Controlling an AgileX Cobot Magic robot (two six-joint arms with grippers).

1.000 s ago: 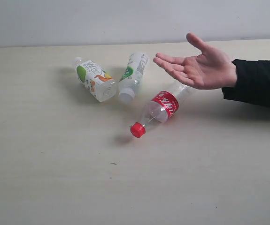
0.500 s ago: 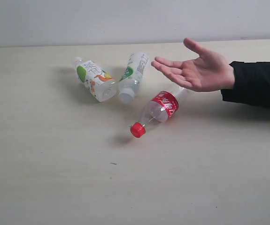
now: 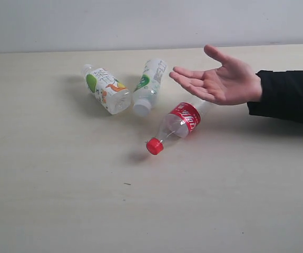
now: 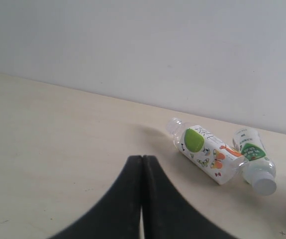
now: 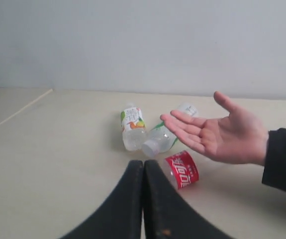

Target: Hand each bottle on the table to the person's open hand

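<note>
The bare, palm-up open hand [image 3: 222,81] edges toward seven o'clock, ready to receive; the black left claw [image 4: 142,160] and right claw [image 5: 143,164] sit closed, empty.

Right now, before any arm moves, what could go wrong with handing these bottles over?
1. The red-labelled bottle lies partly under the person's open hand; reaching for it might bump the hand.
2. The left white-capped bottle and the right white-capped bottle lie close together, so gripping one might knock the other.
3. All three lie on their sides on the table and may roll if nudged.
</note>
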